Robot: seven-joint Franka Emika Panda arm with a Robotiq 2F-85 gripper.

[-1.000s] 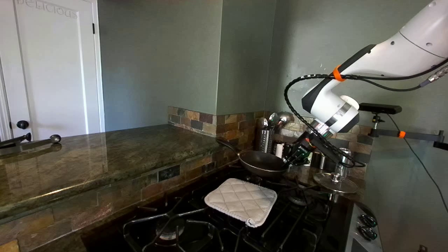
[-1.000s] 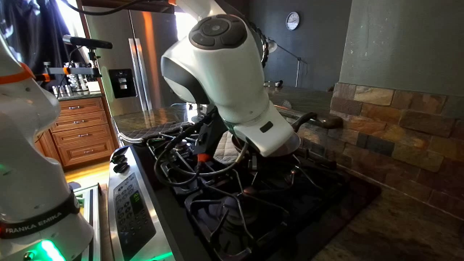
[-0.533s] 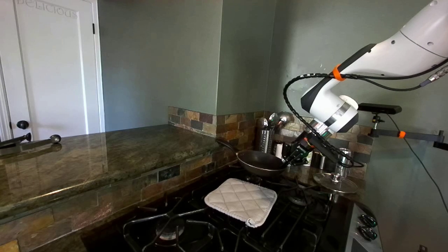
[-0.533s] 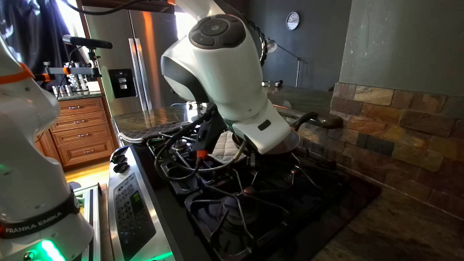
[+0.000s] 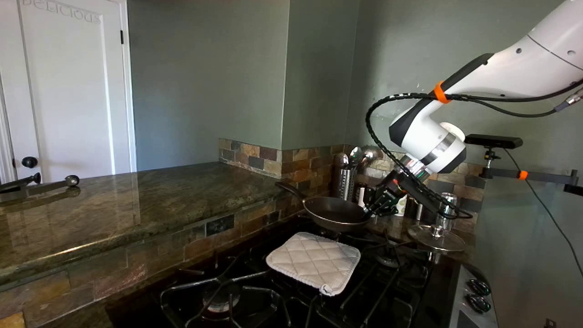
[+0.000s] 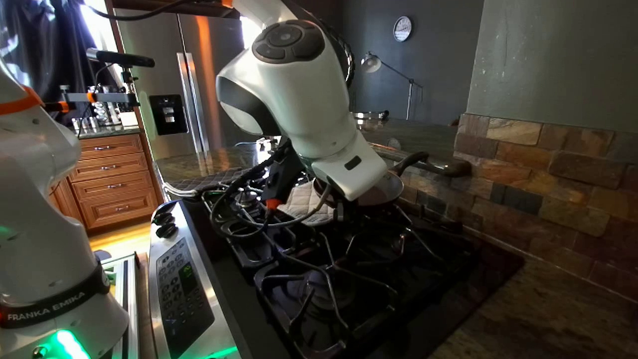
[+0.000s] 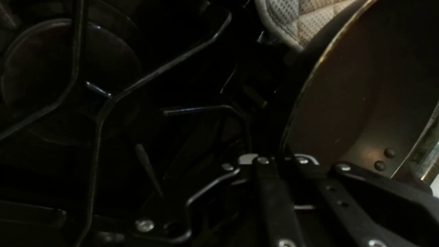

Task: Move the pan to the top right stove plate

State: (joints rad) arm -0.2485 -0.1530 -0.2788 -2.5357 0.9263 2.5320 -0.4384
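Pan [image 5: 334,210], round, shallow and black, is held at its rim by the gripper [image 7: 282,159]; in the wrist view the rim is seen passing between the jaws, which are pinched on it from both sides. It is placed over the hob [image 5: 430,298], just beside the white quilted cloth [image 5: 314,262] laid there; whether its base is touching the hob cannot be told, since the underside is lost in shadow. Its dark handle [image 5: 291,188] is turned away from the jaws, and in both exterior views the tip is seen against the edge of the raised stone counter [image 5: 150,205]. Part of the pan is covered by the white arm [image 6: 309,104] in an exterior view. A round burner [image 7: 48,72] is seen under a grate [image 7: 106,106] in the wrist view, apart from the pan; which position on the hob it has cannot be told. Beyond the pan, a steel utensil holder [image 5: 347,184] is seen, and a glass lid [image 5: 435,240] is set apart from both.
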